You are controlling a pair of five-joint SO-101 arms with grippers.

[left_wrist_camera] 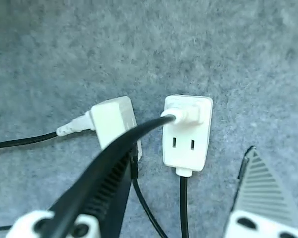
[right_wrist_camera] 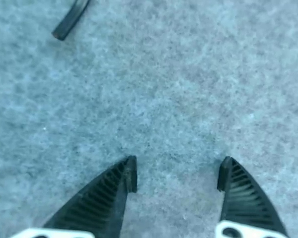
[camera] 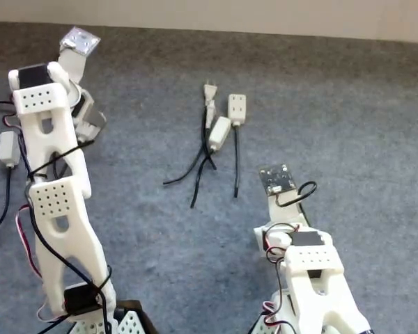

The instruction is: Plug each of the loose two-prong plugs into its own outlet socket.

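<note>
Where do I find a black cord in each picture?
High view: black cords trail down the picture from the white blocks in the middle.
Left wrist view: a black cord leaves the base of the two-slot socket.
Right wrist view: a cord end lies beyond the open fingers, apart from them.
Shared landmark: the grey carpet under everything. I cannot tell whether these are one cord.
</note>
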